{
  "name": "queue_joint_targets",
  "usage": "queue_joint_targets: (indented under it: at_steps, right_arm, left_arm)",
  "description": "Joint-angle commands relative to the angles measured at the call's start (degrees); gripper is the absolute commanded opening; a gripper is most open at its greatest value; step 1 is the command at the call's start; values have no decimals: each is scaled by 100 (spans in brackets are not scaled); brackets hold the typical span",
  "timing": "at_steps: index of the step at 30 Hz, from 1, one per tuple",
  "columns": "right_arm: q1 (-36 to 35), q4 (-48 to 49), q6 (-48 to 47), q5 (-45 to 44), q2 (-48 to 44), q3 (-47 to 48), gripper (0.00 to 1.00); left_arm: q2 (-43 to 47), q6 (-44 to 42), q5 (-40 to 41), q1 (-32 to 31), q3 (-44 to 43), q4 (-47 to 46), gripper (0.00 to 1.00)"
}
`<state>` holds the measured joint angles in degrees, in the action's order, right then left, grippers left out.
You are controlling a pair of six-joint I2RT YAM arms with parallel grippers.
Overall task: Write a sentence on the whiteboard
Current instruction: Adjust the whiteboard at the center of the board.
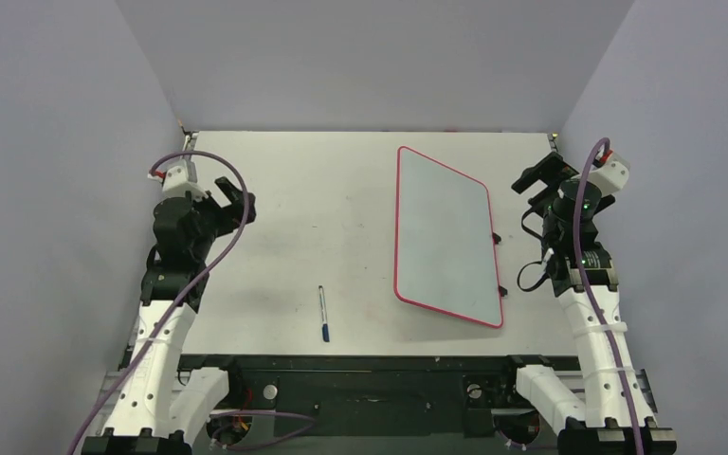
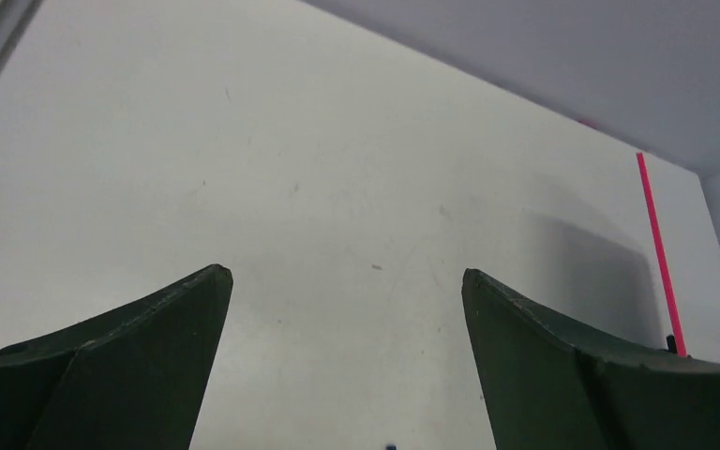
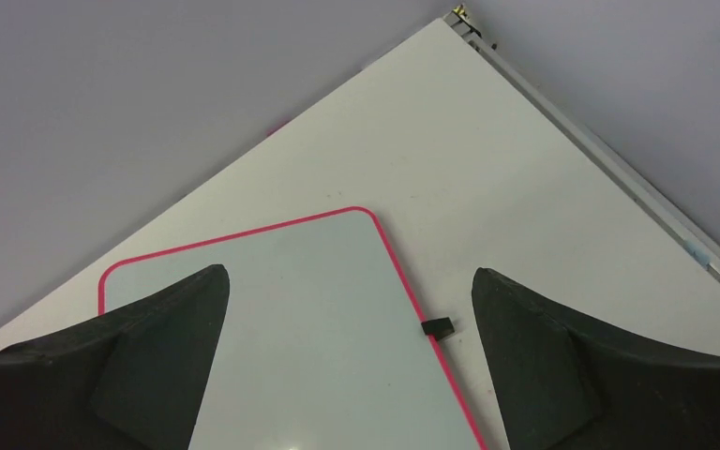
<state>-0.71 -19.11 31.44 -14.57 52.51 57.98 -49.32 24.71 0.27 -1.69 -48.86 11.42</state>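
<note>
Top external: marker (image 1: 323, 314) lies near-to-far by near table edge, closer to left gripper (image 1: 232, 199) than right gripper (image 1: 534, 180); both jaws wide, empty; whiteboard (image 1: 443, 237) blank

The two look alike: the left arm (image 1: 156, 346) and right arm (image 1: 599, 334) have white lower links dotted with small round holes and black joints above; a purple cable (image 1: 199, 153) trails along each; tiny green lights (image 1: 587, 203) glow on the right one; the fingers (image 2: 141, 361) are dark, matt wedges.
</note>
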Motion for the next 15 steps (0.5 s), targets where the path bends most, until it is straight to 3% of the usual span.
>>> queue_joint_targets:
  at_steps: [1,5,7,15]
  right_arm:
    - [36,-582,347,316,-203,178,98]
    - [36,-1532,231,59,-311,310,99]
    - [31,-2012,290,-605,-430,306,97]
    - [44,-2852,779,-1846,-1021,-526,91]
  left_arm:
    - [490,494,-414,6,70,1437,93]
    - [713,565,-258,-104,90,2271,91]
    - [745,600,-287,-157,115,2586,87]
    - [1154,632,-97,-630,498,2800,79]
